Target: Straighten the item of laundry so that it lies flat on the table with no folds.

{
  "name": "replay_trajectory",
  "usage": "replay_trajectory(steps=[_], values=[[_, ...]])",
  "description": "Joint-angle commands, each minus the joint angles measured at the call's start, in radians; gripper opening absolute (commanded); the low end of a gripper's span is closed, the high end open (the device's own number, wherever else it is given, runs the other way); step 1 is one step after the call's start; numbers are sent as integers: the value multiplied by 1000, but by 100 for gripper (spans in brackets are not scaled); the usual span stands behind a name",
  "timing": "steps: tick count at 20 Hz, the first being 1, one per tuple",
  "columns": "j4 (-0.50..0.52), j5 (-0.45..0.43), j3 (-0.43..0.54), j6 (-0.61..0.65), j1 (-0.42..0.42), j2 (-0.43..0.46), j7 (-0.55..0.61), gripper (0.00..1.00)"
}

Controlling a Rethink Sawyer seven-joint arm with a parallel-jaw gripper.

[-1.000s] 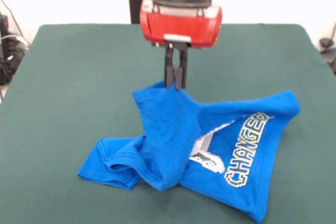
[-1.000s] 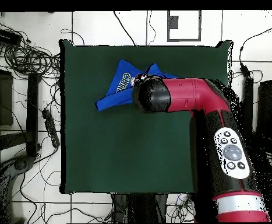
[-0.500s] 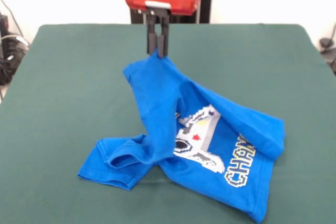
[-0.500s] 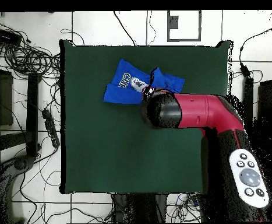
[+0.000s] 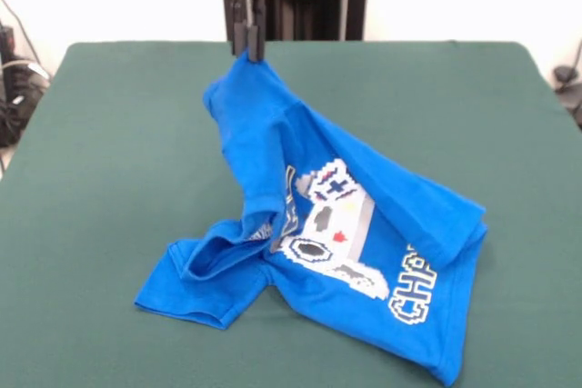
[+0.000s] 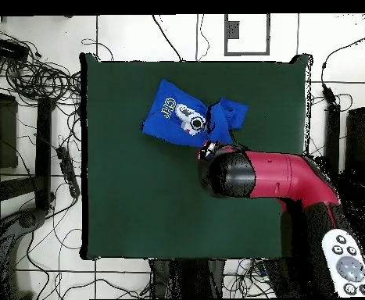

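We see the claw (image 5: 247, 43) closed on one corner of the blue T-shirt (image 5: 336, 243), lifting it, while the rest lies crumpled on the green desk (image 5: 109, 134).

Table (image 5: 109, 134) bare around T-shirt (image 5: 364, 252); passage seemingly free.

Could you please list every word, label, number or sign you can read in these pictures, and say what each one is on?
"CHA": yellow-outlined letters on the blue T-shirt in the front view; the rest of the word runs under a fold.
The same lettering shows in the overhead view but is too small to read.
The round buttons on the arm carry marks too small to read.
Nothing else is legible.
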Motion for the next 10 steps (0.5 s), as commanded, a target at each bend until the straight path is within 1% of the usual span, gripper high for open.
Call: replay_trajectory(steps=[1, 7, 10], values=[[183, 25, -10, -80, 34, 5, 123, 0], [190, 14, -71, -159, 88, 25, 182, 0], [201, 15, -123, -197, 129, 27, 224, 0]])
